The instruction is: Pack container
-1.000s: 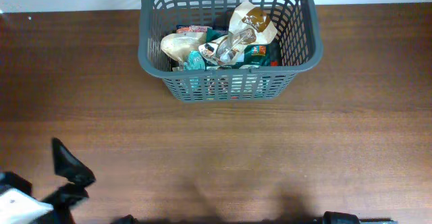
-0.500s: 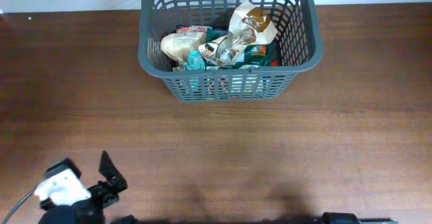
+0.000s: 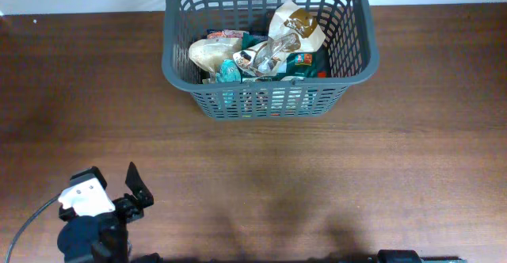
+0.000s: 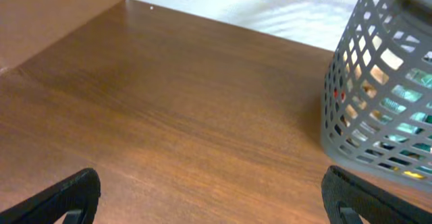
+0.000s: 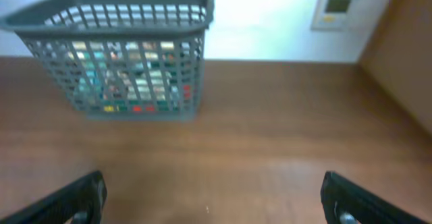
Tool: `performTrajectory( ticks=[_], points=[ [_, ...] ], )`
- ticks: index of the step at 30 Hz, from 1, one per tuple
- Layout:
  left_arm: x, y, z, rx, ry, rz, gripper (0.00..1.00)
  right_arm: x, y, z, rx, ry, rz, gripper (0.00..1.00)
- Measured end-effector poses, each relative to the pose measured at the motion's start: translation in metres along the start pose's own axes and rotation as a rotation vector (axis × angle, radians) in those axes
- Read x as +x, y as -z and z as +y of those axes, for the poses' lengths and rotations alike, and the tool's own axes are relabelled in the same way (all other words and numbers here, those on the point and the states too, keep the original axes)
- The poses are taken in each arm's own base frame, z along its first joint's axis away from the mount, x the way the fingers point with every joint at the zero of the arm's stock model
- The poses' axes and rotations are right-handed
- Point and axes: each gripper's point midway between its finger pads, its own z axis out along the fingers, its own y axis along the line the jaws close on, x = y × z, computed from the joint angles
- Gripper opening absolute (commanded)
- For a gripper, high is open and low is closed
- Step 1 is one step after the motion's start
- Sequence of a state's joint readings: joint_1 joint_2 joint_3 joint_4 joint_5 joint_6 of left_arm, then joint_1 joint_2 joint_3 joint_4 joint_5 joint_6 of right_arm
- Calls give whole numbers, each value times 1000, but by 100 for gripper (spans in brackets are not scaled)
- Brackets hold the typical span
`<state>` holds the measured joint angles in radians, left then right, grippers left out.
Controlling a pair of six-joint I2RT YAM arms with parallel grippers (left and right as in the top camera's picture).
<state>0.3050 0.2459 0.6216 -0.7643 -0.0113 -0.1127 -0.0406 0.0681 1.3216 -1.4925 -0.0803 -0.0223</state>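
Left claw (image 4: 209,183) low in overhead frame's lower left, fingers spread wide, empty, over brown bench (image 3: 333,176), container (image 3: 269,103) top centre on bench, snack packets (image 3: 273,49) inside, right claw (image 5: 212,187) spread wide, empty.

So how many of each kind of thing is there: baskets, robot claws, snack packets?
Large dark grey slotted plastic basket: 1
Black two-finger grippers: 2, the left gripper and the right gripper, both open
Colourful snack packets heaped in the basket: at least 4; they overlap, so the exact count is hidden
Total: at least 7
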Motion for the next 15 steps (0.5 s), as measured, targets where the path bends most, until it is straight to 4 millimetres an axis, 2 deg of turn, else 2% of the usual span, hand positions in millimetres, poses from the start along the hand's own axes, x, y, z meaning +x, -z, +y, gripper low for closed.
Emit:
performTrajectory(
  ticks=[4,8,11,15],
  points=[
    [2,-2,4,-29,-8,-1,99,1,-33,4,-42,-2,18,99],
    [1,-3,1,-20,-23,-3,99,15,-63,7,-72,-8,69,99],
    [2,-2,-4,4,-34,-2,99,20,-73,10,-94,-11,82,99],
    [2,-2,-4,4,-36,-2,99,10,-75,14,-120,-6,43,99]
  ],
)
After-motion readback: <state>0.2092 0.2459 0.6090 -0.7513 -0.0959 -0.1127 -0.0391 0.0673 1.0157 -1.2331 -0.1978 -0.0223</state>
